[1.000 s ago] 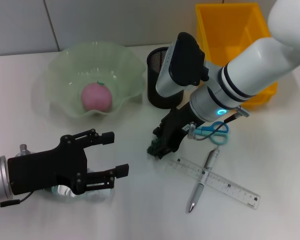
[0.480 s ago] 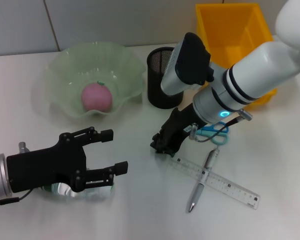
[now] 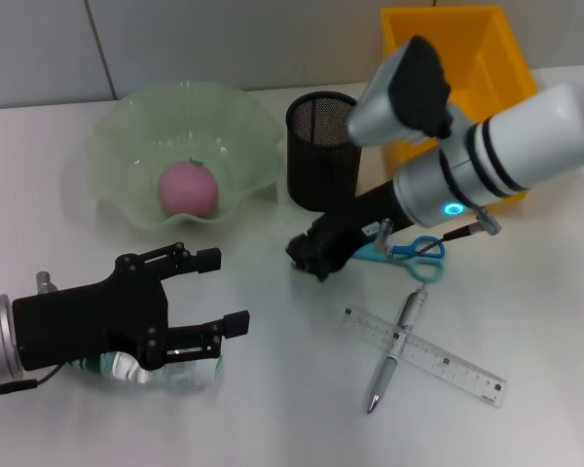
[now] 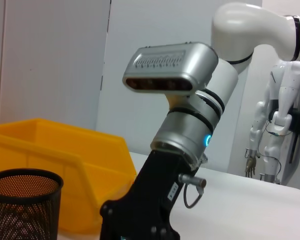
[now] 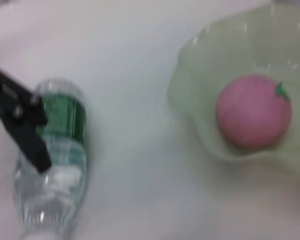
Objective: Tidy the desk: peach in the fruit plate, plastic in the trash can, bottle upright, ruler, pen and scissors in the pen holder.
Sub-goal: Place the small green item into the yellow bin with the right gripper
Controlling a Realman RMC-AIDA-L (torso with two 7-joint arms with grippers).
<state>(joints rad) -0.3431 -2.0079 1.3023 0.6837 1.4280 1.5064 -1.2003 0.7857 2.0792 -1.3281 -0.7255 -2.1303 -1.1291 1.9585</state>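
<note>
The clear bottle (image 3: 146, 370) with a green label lies on its side at the front left; it also shows in the right wrist view (image 5: 55, 155). My left gripper (image 3: 222, 290) is open just above it, and one black finger (image 5: 20, 120) crosses the bottle. The pink peach (image 3: 188, 188) sits in the green fruit plate (image 3: 127, 126). My right gripper (image 3: 313, 251) hovers at mid-table in front of the black mesh pen holder (image 3: 321, 151), left of the blue scissors (image 3: 414, 253). The pen (image 3: 397, 350) lies across the clear ruler (image 3: 438, 358).
A yellow bin (image 3: 467, 88) stands at the back right, behind my right arm. The left wrist view shows the pen holder (image 4: 22, 207), the bin (image 4: 65, 165) and my right gripper (image 4: 140, 220). A dark plastic scrap shows in my right gripper's fingers.
My right gripper has closed and risen a little near the ruler's end. My left gripper has shifted only slightly over the bottle.
</note>
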